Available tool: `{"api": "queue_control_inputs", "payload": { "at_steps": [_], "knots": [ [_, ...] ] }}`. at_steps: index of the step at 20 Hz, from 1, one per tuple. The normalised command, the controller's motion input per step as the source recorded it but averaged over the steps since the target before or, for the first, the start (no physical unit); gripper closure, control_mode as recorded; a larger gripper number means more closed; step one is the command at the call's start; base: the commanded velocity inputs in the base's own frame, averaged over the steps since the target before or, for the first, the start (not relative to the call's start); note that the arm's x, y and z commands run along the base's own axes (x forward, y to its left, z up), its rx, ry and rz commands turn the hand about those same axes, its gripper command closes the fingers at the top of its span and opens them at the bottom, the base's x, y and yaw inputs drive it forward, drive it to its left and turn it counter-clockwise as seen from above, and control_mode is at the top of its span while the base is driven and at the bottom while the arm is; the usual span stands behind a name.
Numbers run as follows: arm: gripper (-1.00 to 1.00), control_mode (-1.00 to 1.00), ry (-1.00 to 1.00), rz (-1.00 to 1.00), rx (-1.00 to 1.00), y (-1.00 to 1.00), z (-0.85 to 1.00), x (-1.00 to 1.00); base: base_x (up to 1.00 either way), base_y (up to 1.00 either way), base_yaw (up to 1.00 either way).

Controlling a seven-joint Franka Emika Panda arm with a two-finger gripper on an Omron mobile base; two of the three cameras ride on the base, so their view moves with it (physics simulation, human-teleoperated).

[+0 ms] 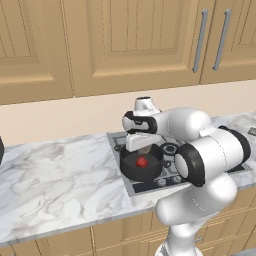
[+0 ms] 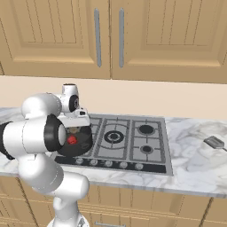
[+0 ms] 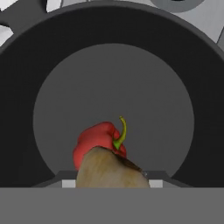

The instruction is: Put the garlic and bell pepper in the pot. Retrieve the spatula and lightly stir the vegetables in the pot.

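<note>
The dark round pot (image 1: 134, 175) sits on the front left burner of the cooktop. Inside it lies the red bell pepper (image 1: 142, 162), whose green stem shows in the hand view (image 3: 94, 140). My gripper (image 1: 144, 149) hangs straight above the pot's mouth, shut on the garlic (image 3: 111, 170), a tan lump that hides the fingertips and part of the pepper. From the right side, the garlic (image 2: 73, 131) hangs just above the pepper (image 2: 72, 140) inside the pot (image 2: 84, 144). The spatula (image 2: 214, 142) lies on the counter far to the right of the stove.
The steel cooktop (image 2: 133, 142) has four more burners and a row of knobs along its front edge. Marble counter (image 1: 55, 180) stretches to the left. Wooden wall cabinets (image 2: 111, 40) hang above the backsplash. My own elbow (image 1: 210, 155) crowds the stove's right side.
</note>
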Motion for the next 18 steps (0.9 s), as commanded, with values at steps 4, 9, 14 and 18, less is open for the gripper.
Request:
{"api": "queue_control_inputs", "payload": {
  "at_steps": [4,9,14,18],
  "knots": [
    [-1.00,-1.00,0.00,0.00,0.00,0.00,0.00,0.00,0.00,0.00,0.00],
    [-1.00,-1.00,0.00,0.00,0.00,0.00,0.00,0.00,0.00,0.00,0.00],
    [-1.00,-1.00,0.00,0.00,0.00,0.00,0.01,-0.21,0.00,0.00,0.00],
    [-1.00,-1.00,0.00,0.00,0.02,0.00,0.11,-0.57,0.00,0.00,0.00]
  ]
}}
